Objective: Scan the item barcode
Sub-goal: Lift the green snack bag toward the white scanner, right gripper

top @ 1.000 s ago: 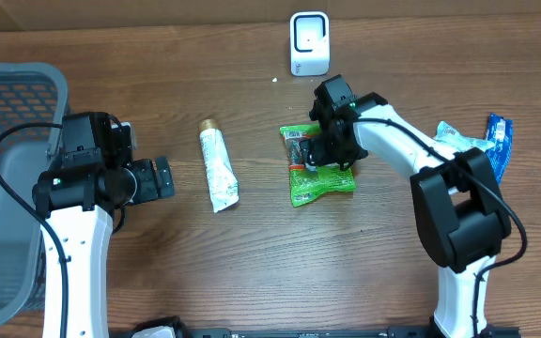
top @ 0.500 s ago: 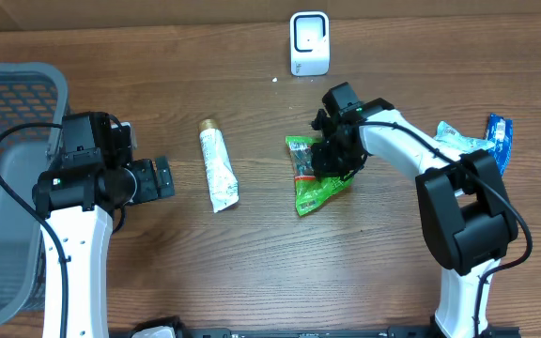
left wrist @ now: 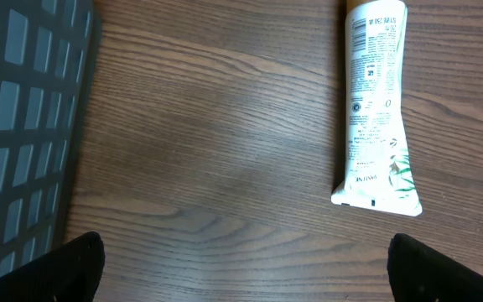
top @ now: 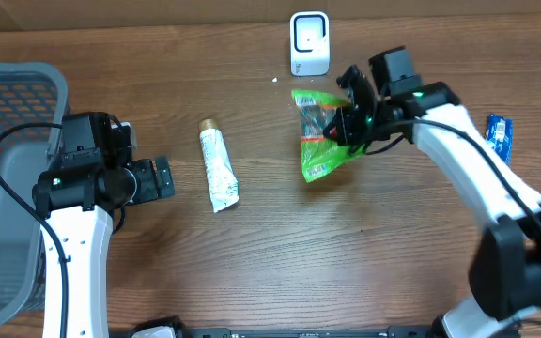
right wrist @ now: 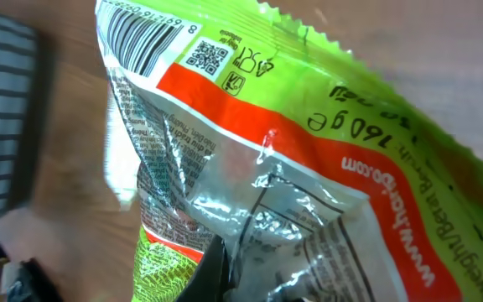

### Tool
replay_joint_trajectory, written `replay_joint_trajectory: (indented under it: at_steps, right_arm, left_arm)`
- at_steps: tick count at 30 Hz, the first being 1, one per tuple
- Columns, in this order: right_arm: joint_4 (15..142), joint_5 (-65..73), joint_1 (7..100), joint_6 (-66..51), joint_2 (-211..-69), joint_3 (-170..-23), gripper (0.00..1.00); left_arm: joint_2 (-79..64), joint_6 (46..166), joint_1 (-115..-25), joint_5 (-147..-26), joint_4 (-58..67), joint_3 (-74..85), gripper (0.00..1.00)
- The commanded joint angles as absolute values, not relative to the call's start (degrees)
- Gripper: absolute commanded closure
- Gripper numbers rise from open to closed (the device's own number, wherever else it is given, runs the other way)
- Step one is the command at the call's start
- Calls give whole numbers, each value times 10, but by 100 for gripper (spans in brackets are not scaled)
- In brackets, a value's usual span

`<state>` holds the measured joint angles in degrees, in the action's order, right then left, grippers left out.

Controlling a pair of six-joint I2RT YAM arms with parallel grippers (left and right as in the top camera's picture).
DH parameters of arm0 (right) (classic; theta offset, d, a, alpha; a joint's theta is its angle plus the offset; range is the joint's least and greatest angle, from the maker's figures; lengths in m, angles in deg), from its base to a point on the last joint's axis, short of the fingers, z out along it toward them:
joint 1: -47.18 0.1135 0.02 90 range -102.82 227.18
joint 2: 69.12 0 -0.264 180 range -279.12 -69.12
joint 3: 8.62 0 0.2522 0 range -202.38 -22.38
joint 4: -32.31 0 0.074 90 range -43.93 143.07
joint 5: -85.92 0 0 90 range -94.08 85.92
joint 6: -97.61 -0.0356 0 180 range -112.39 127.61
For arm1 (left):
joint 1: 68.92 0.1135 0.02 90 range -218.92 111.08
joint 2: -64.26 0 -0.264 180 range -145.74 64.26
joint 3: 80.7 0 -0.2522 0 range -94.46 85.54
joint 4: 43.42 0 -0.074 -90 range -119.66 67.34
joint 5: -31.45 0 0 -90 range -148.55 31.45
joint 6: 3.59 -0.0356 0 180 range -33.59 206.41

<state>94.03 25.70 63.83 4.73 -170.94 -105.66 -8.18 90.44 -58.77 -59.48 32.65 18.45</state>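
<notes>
Now the green snack pouch (top: 319, 141) is off the counter (top: 252, 263). A second ago it lay flat at the centre of the frame under the right pincer (top: 350, 125); it now hangs clamped in that pincer's closed jaws. It has been carried to the upper middle of the frame, just below and to the right of the white scanner (top: 309, 43). That suggests the pick is done and presenting the pouch is the step in hand.

In the right wrist view the barcode (right wrist: 145, 38) shows at the pouch's upper left corner (crisp, uncreased). Whether it squarely faces the scanner window I cannot tell, so the pouch may need a further tilt.

The left pincer (top: 158, 177) has not stirred. Its jaws stand wide apart and empty at the left of the frame, near the white tube (top: 218, 167), which lies untouched left of centre.
</notes>
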Motion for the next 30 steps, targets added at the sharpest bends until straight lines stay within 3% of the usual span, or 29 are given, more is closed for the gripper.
replay_joint_trajectory:
  at_steps: [1,22,25,30]
  right_arm:
    - [936,287,642,91,-1643,-1077,96]
    - [963,244,648,92,-1586,-1077,96]
    - [958,161,653,54,-1587,-1077,96]
    - [948,-99,692,-18,-1587,-1077,97]
  left_arm:
    - [-81,894,-588,-600,326,184,1]
    - [-81,894,-588,-600,326,184,0]
    - [-81,894,-588,-600,326,184,0]
    - [-81,894,-588,-600,326,184,0]
